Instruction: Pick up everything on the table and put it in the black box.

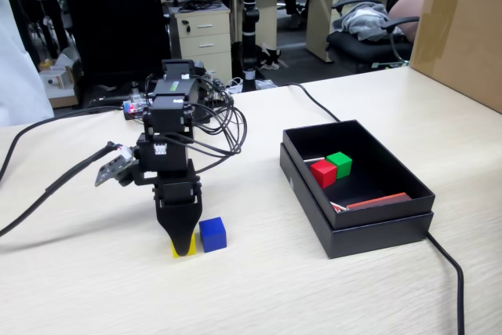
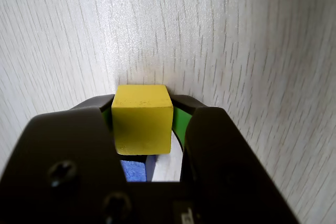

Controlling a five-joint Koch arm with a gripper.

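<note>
In the fixed view my gripper (image 1: 182,245) points straight down at the table (image 1: 298,296), with its jaws on either side of the yellow cube (image 1: 189,249). In the wrist view the yellow cube (image 2: 143,124) fills the gap at my gripper (image 2: 142,100); both green pads press its sides, and it rests on the wood. The blue cube (image 1: 212,234) sits just right of the yellow one, touching or nearly touching it, and shows behind it as the blue cube (image 2: 134,171). The black box (image 1: 376,229) stands to the right, holding the red cube (image 1: 322,172) and the green cube (image 1: 340,164).
A red-and-white strip (image 1: 378,201) lies inside the box at its front. A black cable (image 1: 453,272) runs along the table right of the box, and more cables (image 1: 47,186) trail left of the arm. A brown carton (image 1: 463,29) stands at the far right.
</note>
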